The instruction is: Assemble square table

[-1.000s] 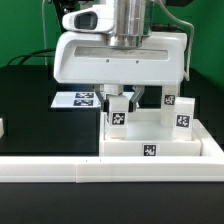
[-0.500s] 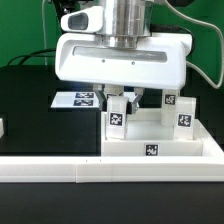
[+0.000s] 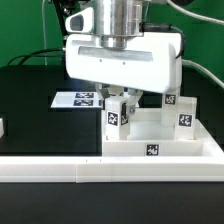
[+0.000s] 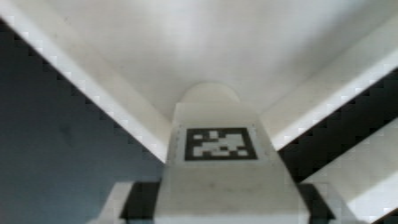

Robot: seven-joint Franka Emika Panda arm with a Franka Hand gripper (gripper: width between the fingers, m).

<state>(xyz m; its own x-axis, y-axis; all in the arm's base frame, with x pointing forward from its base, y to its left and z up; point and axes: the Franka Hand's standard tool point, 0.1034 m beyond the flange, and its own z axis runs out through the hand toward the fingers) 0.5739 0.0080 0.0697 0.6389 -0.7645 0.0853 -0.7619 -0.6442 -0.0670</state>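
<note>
Gripping an upright leg (image 3: 118,117) on the square table (image 3: 160,150), long axis vertical; gripper (image 3: 122,100) fingertips largely hidden

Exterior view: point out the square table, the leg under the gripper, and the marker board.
square table (image 3: 175,150): exterior view, front side wall.
leg (image 3: 116,117): exterior view, its tagged face.
marker board (image 3: 70,99): exterior view, white edge.

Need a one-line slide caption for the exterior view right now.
Gripper shut on a tagged leg, standing it upright on the square table, two more legs behind.
</note>
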